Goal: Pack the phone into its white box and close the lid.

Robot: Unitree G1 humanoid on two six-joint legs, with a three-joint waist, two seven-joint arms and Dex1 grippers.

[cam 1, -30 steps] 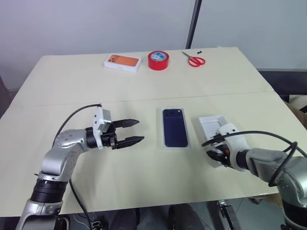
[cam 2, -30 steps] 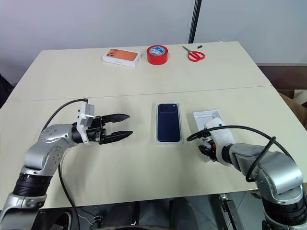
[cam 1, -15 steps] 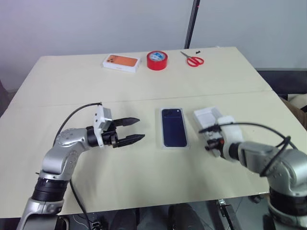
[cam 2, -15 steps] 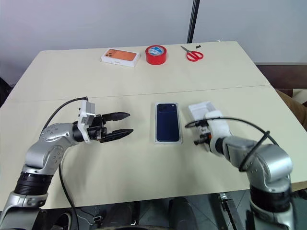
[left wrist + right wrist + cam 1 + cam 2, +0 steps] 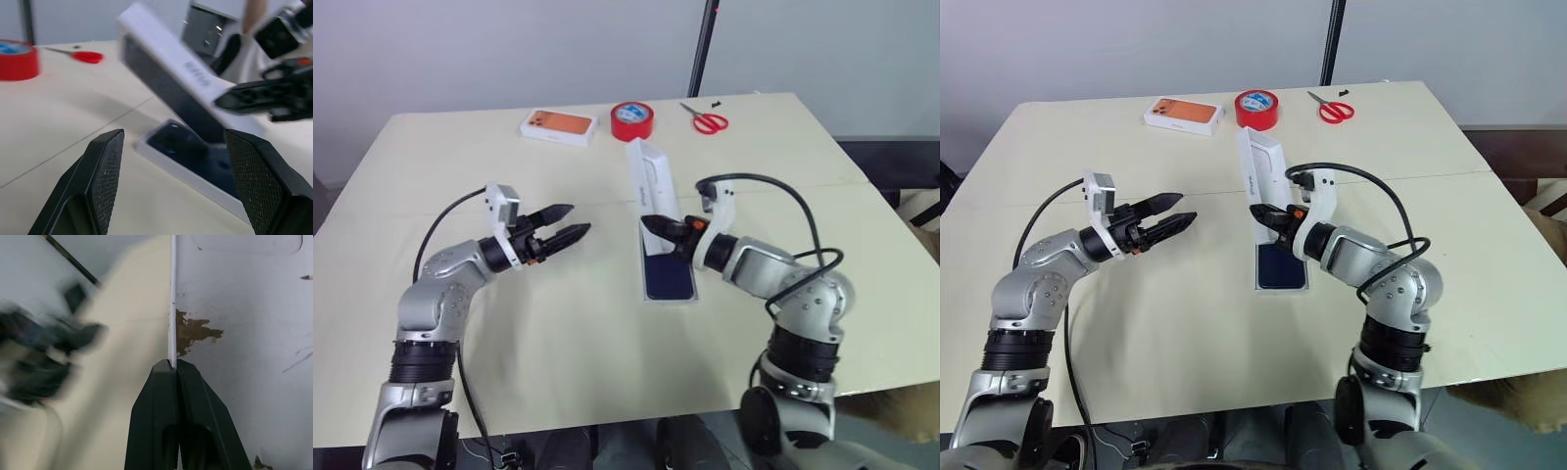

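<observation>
In the left eye view the lid [image 5: 648, 184] is seen held tilted on edge above the far end of the white box [image 5: 668, 290], its near wall pinched by the closed right end effector [image 5: 653, 227]. The phone [image 5: 669, 278] is seen lying dark inside the white box, which rests flat on the counter [image 5: 558, 333] near its middle. The left end effector [image 5: 570, 224] is held above the counter, left of the box and apart from it, fingers spread and nothing between them. A white box with an orange phone picture [image 5: 560, 126], a red tape roll [image 5: 631, 120] and red scissors [image 5: 708, 121] are laid along the far edge.

In the left wrist view the two black fingers [image 5: 100, 182] are seen wide apart, with the lid slanting over the phone in the box beyond them; the printed dark face appears to be turned downward, though the picture is blurred.

In the right wrist view the fingers [image 5: 161, 406] are pressed together on a thin white wall of the lid, whose white inside bears a brownish torn patch [image 5: 193, 330]
</observation>
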